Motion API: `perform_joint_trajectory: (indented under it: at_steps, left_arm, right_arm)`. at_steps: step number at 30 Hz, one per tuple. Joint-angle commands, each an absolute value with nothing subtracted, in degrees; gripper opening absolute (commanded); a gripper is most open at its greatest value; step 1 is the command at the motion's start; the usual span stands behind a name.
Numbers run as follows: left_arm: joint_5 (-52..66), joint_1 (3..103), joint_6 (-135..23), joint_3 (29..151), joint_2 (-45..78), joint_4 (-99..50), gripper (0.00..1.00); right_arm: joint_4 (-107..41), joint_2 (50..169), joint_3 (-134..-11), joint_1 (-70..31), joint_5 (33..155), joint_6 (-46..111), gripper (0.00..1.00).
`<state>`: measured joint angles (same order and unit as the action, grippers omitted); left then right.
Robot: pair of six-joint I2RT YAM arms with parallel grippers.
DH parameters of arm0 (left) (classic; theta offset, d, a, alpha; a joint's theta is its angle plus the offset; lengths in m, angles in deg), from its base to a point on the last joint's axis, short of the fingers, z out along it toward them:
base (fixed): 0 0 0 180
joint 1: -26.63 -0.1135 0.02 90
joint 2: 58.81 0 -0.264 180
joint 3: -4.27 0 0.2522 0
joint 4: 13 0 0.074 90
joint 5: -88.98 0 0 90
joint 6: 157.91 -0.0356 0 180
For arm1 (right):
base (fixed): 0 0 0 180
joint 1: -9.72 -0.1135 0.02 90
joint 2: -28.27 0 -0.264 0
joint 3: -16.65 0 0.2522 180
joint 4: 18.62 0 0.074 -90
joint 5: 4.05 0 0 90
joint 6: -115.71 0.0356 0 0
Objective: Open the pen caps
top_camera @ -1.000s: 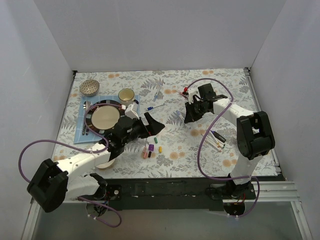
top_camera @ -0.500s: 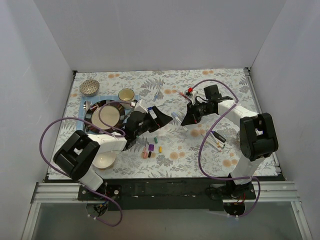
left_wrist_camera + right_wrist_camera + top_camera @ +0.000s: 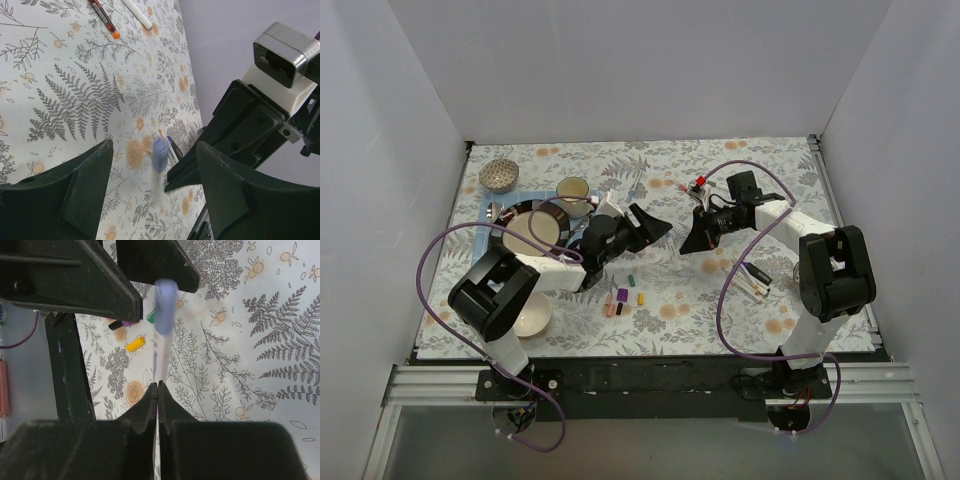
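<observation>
My right gripper (image 3: 686,242) (image 3: 158,385) is shut on the white barrel of a pen (image 3: 159,357) and holds it above the table. The pen's pale blue cap (image 3: 165,307) (image 3: 160,155) points at my left gripper (image 3: 660,228) (image 3: 154,145). The left gripper is open, its jaws on either side of the cap without touching it. Loose caps lie on the table in front: pink (image 3: 611,309), purple (image 3: 622,296), black (image 3: 619,310), green (image 3: 631,279) and yellow (image 3: 641,298) (image 3: 135,344). More pens (image 3: 755,280) lie at the right.
A plate (image 3: 532,233) on a blue mat, a cup (image 3: 573,190) and a metal strainer (image 3: 498,174) stand at the left, a white bowl (image 3: 530,320) near the front left. A red-tipped pen (image 3: 104,19) and a white pen (image 3: 137,12) lie at the back.
My left gripper has swung right, away from the plate, up to the right gripper, and its open jaws now flank the pen's cap. The right gripper shifted slightly toward it.
</observation>
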<state>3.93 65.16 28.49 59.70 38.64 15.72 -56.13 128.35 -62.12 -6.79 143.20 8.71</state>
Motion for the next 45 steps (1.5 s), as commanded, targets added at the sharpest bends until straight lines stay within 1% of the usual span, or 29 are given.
perform_joint_trajectory:
  at_steps: [1,3,4,6,10,11,14,17,20,21,22,23,24,27,29,30,31,32,33,34,35,36,37,38,39,40,41,42,45]
  left_arm:
    - [3.0,66.5,26.9,62.6,37.8,16.5,0.65]
    - [2.1,66.9,26.6,63.0,37.8,16.0,0.64]
    - [2.2,67.1,26.6,63.0,37.8,16.0,0.60]
    - [2.0,67.2,26.4,63.1,38.0,15.5,0.59]
    - [1.0,67.3,25.5,61.6,38.1,15.2,0.59]
    - [0.8,67.3,24.7,61.5,37.8,14.8,0.61]
    - [-0.3,67.3,20.3,61.4,35.1,11.0,0.64]
    - [-4.7,67.2,15.2,60.9,29.6,6.3,0.68]
    - [-7.8,66.7,10.9,60.0,21.3,0.9,0.76]
    - [-8.8,66.4,9.8,59.7,19.0,-2.4,0.79]
    - [-9.9,66.3,8.5,59.5,16.7,-4.2,0.88]
    - [-11.7,66.2,7.7,59.5,11.7,-6.3,0.94]
    - [-12.7,66.1,6.3,59.9,9.5,-11.2,0.98]
    - [-12.6,65.5,1.7,60.3,0.0,-19.5,0.98]
    - [-11.4,65.2,-1.3,61.1,-5.9,-23.4,0.98]
    - [-10.2,65.1,-2.8,61.6,-7.5,-28.6,0.98]
    - [-9.9,65.1,-5.3,62.2,-8.9,-30.9,0.98]
    - [-9.8,65.0,-6.7,62.3,-10.4,-33.1,0.98]
    - [-9.8,65.0,-7.8,62.0,-13.2,-36.9,0.98]
    - [-10.4,65.0,-9.3,60.8,-14.8,-38.4,0.98]
    - [-11.4,65.0,-9.9,59.4,-16.3,-39.4,0.98]
    - [-12.1,65.0,-10.4,58.1,-19.2,-40.2,0.98]
    - [-13.7,65.0,-10.6,56.7,-20.5,-40.0,0.98]
    - [-14.3,65.0,-10.8,54.7,-21.5,-40.0,0.98]
    - [-14.5,65.0,-11.0,54.8,-22.3,-40.5,0.98]
    - [-14.5,65.0,-11.0,55.5,-23.2,-41.1,0.98]
    - [-14.8,65.0,-11.1,56.2,-23.7,-41.4,0.98]
    - [-15.7,65.0,-11.1,56.2,-24.3,-41.5,0.98]
    - [-19.2,65.0,-10.8,55.8,-27.5,-42.6,0.98]
  right_arm:
    - [-56.6,126.9,-62.5,-6.6,145.2,7.5,0.01]
    - [-56.6,126.8,-62.5,-6.7,145.2,7.7,0.01]
    - [-56.7,126.8,-62.5,-6.6,145.2,7.6,0.01]
    - [-56.7,126.6,-62.6,-6.6,145.1,7.6,0.01]
    - [-56.5,127.1,-62.4,-6.6,143.7,7.4,0.01]
    - [-57.0,127.3,-62.7,-6.5,143.4,6.9,0.01]
    - [-61.3,128.2,-64.0,-6.6,144.2,1.0,0.01]
    - [-65.4,128.0,-65.0,-6.6,144.5,-4.4,0.01]
    - [-67.5,126.5,-65.6,-6.7,143.1,-8.3,0.01]
    - [-68.0,125.3,-65.8,-6.8,142.1,-9.4,0.01]
    - [-68.1,124.6,-65.6,-7.0,141.3,-10.0,0.01]
    - [-67.9,123.7,-65.5,-7.1,140.3,-10.8,0.01]
    - [-67.7,122.0,-65.4,-7.1,139.6,-11.1,0.01]
    - [-63.5,117.2,-64.0,-8.5,134.4,-10.8,0.03]
    - [-59.8,114.2,-61.6,-10.5,128.1,-10.1,0.11]
    - [-55.5,111.4,-60.8,-11.5,125.5,-9.5,0.14]
    - [-53.3,110.0,-60.0,-13.5,123.1,-9.6,0.21]
    - [-50.6,107.4,-58.0,-14.7,117.6,-9.8,0.29]
    - [-45.4,106.2,-56.8,-15.9,115.3,-11.3,0.38]
    - [-43.4,105.5,-55.6,-17.8,114.3,-12.4,0.57]
    - [-42.0,105.7,-54.5,-18.1,114.2,-11.7,0.78]
    - [-41.0,106.7,-54.9,-18.2,114.7,-8.2,0.98]
    - [-45.3,108.4,-56.7,-18.1,116.8,-6.0,0.98]
    - [-48.4,114.3,-63.3,-18.5,120.4,-5.3,0.97]
    - [-52.6,117.9,-67.5,-19.3,121.1,-2.5,0.94]
    - [-61.0,121.7,-71.4,-21.4,121.3,-1.4,0.84]
    - [-64.2,127.4,-75.2,-22.8,117.1,-0.5,0.82]
    - [-65.8,129.4,-78.8,-24.4,114.7,-0.2,0.81]
    - [-65.3,134.0,-79.6,-29.2,105.0,1.5,0.80]
